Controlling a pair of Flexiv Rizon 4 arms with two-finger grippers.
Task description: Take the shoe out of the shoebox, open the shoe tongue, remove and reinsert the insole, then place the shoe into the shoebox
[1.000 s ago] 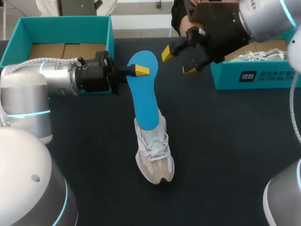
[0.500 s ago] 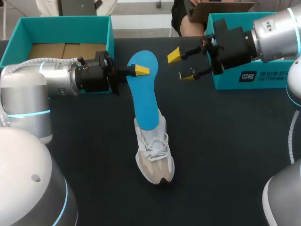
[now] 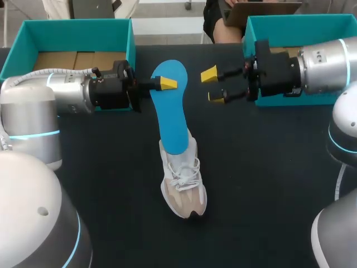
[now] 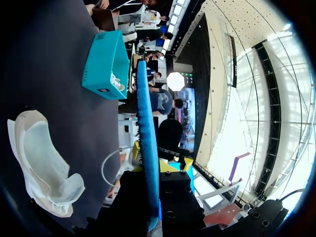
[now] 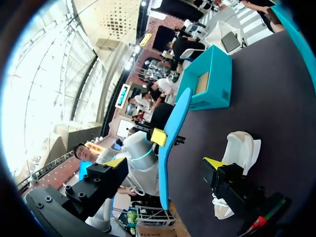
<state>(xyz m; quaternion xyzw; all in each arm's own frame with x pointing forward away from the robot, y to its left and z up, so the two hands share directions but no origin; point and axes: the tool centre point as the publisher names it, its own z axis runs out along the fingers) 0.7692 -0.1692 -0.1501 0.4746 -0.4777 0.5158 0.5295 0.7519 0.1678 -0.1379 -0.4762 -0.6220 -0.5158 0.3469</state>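
A blue insole [image 3: 170,111] is held in the air, clear of a white and beige shoe [image 3: 183,181] that lies mid-table. My left gripper [image 3: 162,84] is shut on the insole's upper part, coming in from the left. In the left wrist view the insole [image 4: 146,138] shows edge-on in the left gripper [image 4: 160,163], with the shoe [image 4: 42,163] beside it. My right gripper [image 3: 213,85] is open, a short way right of the insole's top and apart from it. The right wrist view has the insole [image 5: 170,143] ahead of the right gripper [image 5: 165,163], and the shoe [image 5: 237,158] lower down.
A teal shoebox [image 3: 78,33] with a brown floor stands at the back left, behind my left arm. A second teal box [image 3: 290,25] sits at the back right, partly under my right arm. Dark tabletop [image 3: 268,167] lies around the shoe.
My right arm has swung down from over the back right box and levelled out, bringing its open gripper toward the insole's top. The left gripper, insole and shoe stayed put.
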